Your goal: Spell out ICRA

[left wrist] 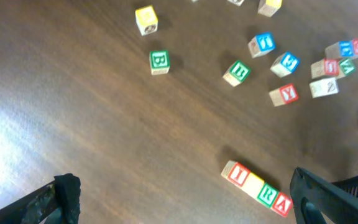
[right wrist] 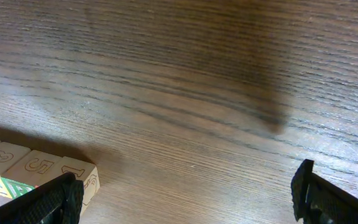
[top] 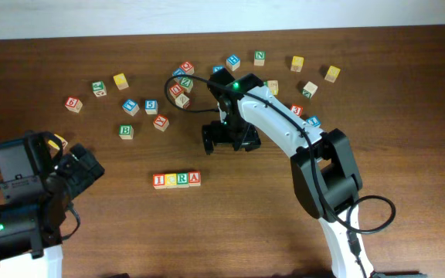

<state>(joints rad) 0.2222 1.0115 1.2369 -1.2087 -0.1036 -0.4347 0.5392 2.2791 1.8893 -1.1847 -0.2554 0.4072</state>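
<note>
- Right gripper (top: pixel 224 140): jaws spread wide with only bare wood between them. It holds nothing and touches no cube. In the right wrist view its two dark fingers (right wrist: pixel 58 200) stand at opposite lower corners of the frame.
- Left gripper (top: pixel 83 166): jaws likewise fully apart and empty, at the near left of the table (top: pixel 246 232), well apart from every cube.
- ICRA row (top: pixel 177 180): four small cubes set face to face in one straight line on the table, near its middle. The row lies between the two arms and on the near side of the right gripper.
- Order: red "I" (left wrist: pixel 236 174), yellow-faced block (left wrist: pixel 252 185), green "R" (left wrist: pixel 267 194), red "A" (left wrist: pixel 283 203). Each touches its neighbour.
- Orientation: in the overhead view the long axis runs left to right, rising very slightly toward the "A". The printed faces point up and the row reads I to A from left to right.
- Materials: the cubes are pale wood, square-edged, with coloured printed tops. The table is dark brown with a fine, streaked grain.
- Loose cubes (top: pixel 151 106): scattered singly and in a small cluster across the far half of the table, printed in red, green, blue and yellow.
- Frame-edge cubes (right wrist: pixel 23 167): pale side faces with incised numerals, just beside the right gripper's finger. They do not touch it.
</note>
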